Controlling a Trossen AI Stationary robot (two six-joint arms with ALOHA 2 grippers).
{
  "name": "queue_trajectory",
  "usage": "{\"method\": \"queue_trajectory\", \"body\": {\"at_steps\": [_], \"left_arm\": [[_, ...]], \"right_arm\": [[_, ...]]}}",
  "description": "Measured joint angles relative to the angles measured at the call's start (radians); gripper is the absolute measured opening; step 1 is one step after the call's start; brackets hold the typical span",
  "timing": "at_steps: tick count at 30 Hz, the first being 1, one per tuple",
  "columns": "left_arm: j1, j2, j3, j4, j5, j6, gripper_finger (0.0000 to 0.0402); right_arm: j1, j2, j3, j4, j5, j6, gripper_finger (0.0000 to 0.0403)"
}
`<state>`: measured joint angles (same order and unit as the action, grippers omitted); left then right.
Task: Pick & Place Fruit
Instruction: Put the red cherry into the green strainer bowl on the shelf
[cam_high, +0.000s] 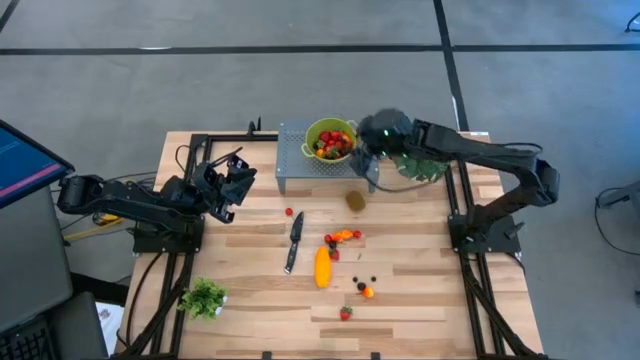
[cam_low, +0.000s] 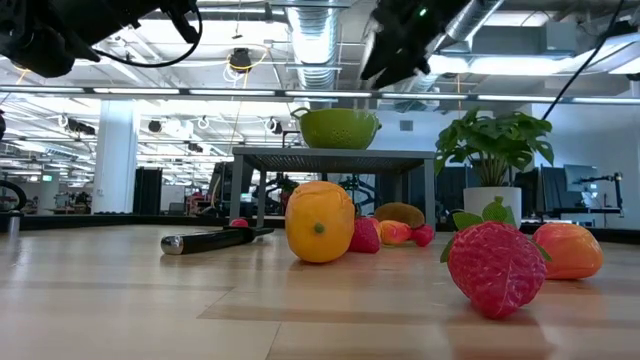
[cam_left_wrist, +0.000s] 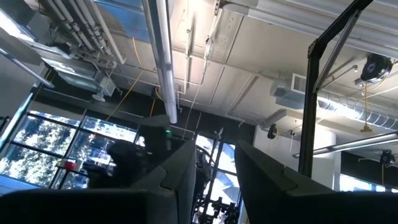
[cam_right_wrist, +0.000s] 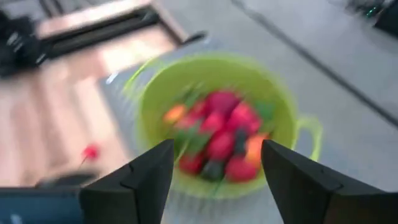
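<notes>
Small red and orange toy fruit pieces (cam_right_wrist: 219, 135) are sitting heaped in a lime-green plastic colander bowl (cam_high: 331, 139) on a grey perforated metal stand (cam_high: 300, 166), while more fruit is lying loose on the pale wooden table (cam_high: 420, 290): an elongated yellow-orange fruit (cam_high: 322, 267), a brown oval kiwi (cam_high: 355, 200), a strawberry (cam_high: 345, 313) and a few small balls. The right gripper (cam_right_wrist: 216, 177) is moving quickly above the bowl's right side with its jaws spread wide and nothing between them, though the wrist view is blurred, so a tiny piece could be escaping notice. The left gripper (cam_left_wrist: 214, 180) is waiting near the table's left edge, tilted upward, jaws parted and empty. A black-handled knife (cam_high: 293, 241) is lying close to the loose fruit; reaching for the next piece could be nudging it, and small round pieces may be rolling away if pinched off-centre.
</notes>
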<state>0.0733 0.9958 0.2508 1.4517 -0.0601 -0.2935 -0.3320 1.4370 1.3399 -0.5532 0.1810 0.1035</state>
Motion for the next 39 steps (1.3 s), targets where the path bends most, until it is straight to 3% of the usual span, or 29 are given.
{"method": "queue_trajectory", "body": {"at_steps": [7,13,18,28,39], "left_arm": [[0.0,0.0,0.0,0.0,0.0,0.0,0.0106],[0.0,0.0,0.0,0.0,0.001,0.0,0.0106],[0.0,0.0,0.0,0.0,0.001,0.0,0.0106],[0.0,0.0,0.0,0.0,0.004,0.0,0.0106],[0.0,0.0,0.0,0.0,0.003,0.0,0.0106]], "right_arm": [[0.275,-0.043,-0.069,-0.246,0.001,0.209,0.0228],[0.55,0.003,-0.157,-0.197,0.056,0.346,0.0208],[0.674,0.11,-0.178,-0.165,0.176,0.354,0.0196],[0.602,0.273,-0.186,-0.179,0.184,0.339,0.0213],[0.484,0.286,-0.258,-0.096,0.039,0.241,0.023]]}}
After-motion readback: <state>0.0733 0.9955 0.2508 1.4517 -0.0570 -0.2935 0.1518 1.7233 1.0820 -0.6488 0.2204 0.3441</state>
